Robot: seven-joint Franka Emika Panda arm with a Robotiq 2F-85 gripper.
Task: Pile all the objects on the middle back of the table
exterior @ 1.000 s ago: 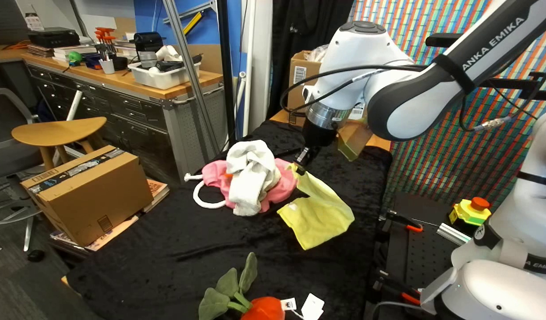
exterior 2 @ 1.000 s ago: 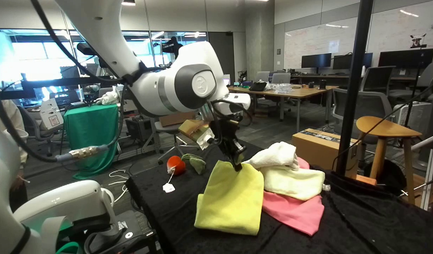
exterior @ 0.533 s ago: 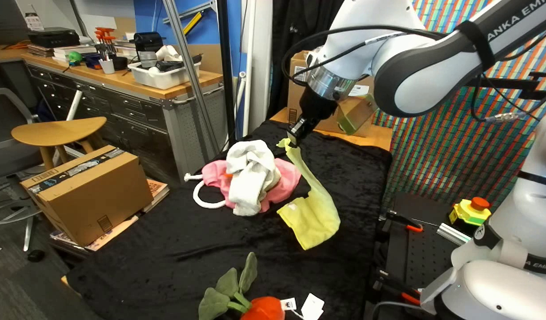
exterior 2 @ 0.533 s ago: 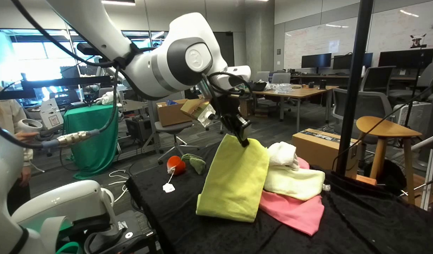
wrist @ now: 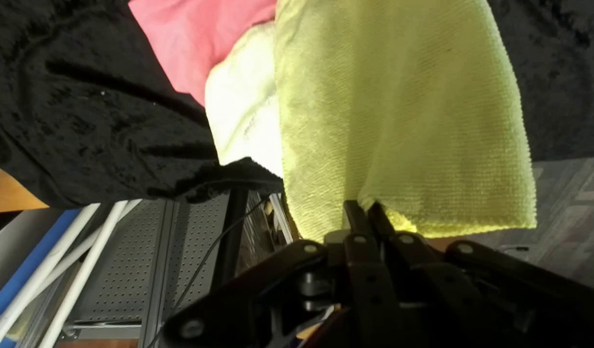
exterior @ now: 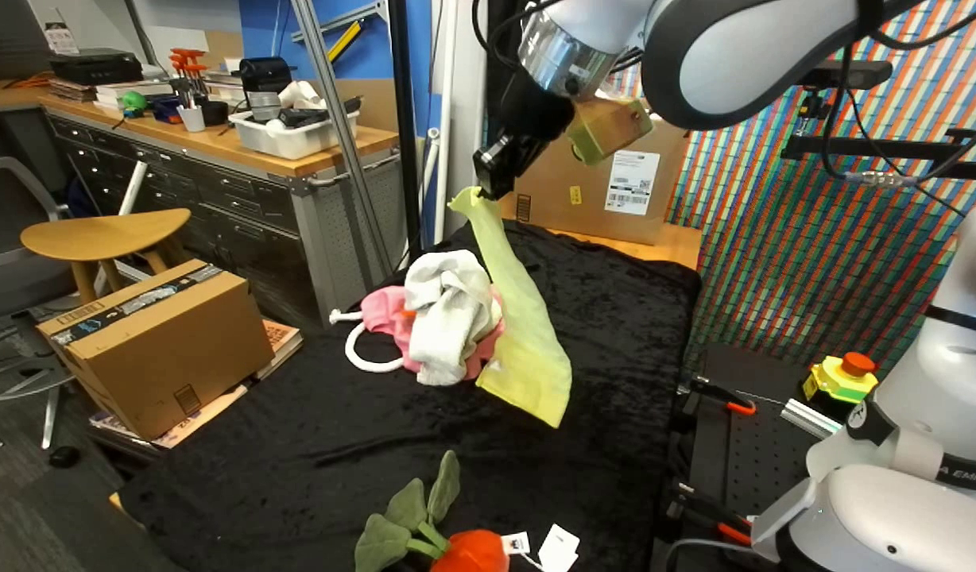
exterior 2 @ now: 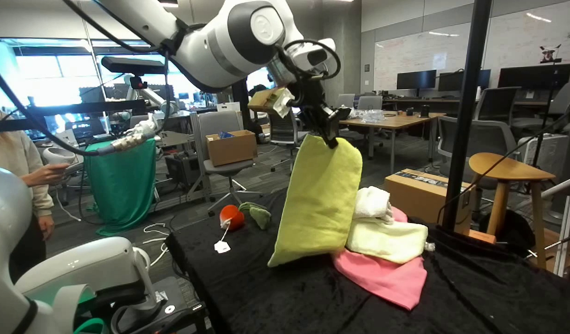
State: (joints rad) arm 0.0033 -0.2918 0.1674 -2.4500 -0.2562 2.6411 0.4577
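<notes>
Gripper (wrist: 365, 206) pinches the yellow towel (exterior 2: 320, 199) near the white towel (exterior: 450, 318), looks like the carry step, next wanting a swing on top and release!

In an exterior view, the red plush vegetable (exterior: 470, 552) is cut off by the bottom edge, and the arm (exterior: 726, 59) by the top. Much of the pink cloth (exterior: 383, 308) is hidden by the white cloth (exterior: 448, 294) and the yellow cloth (exterior: 528, 326); a small orange patch (exterior: 408, 314) at the white cloth's edge cannot be identified. The print on the shipping label (exterior: 633, 181) is too small to be read. In the wrist view, the yellow cloth is cut off by the top edge, the gripper (wrist: 365, 208) by the bottom, and the pinched fold is hidden between its jaws. In an exterior view, a person (exterior 2: 22, 157) is cut off by the left edge.
</notes>
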